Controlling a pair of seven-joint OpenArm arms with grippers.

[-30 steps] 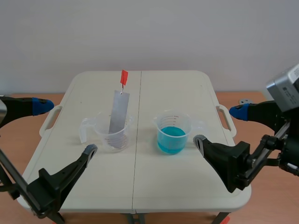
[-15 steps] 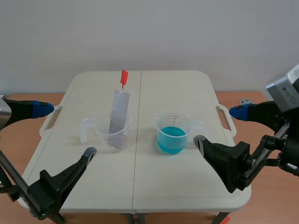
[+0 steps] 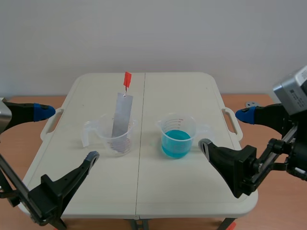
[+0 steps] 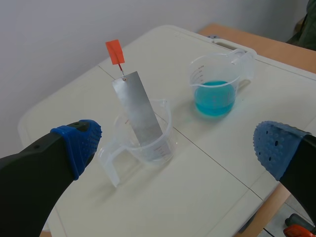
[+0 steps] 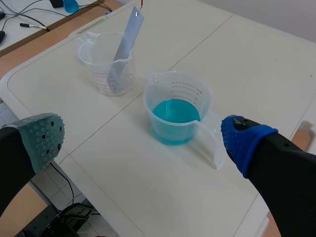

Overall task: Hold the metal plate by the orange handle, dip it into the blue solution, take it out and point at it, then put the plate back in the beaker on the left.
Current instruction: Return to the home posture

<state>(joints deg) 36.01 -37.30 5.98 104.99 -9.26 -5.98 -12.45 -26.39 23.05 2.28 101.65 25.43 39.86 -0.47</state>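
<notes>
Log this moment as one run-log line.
metal plate: leaning in left beaker, ungrasped | orange handle: up | blue solution: in right beaker | left hand: open | right hand: open

Beakers: two, a clear beaker (image 3: 115,139) at centre left, a beaker with blue solution (image 3: 177,138) at centre right.
Metal plate (image 3: 122,115): one.
Orange handle (image 3: 127,79): one.
Table (image 3: 182,187): one.
Grippers: two, left gripper (image 4: 177,148), right gripper (image 5: 144,137).

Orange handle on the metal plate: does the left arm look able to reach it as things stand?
Probably yes. The orange handle sticks up above the left beaker atop the leaning metal plate, nothing beside it, and the left gripper is open, facing it.
</notes>
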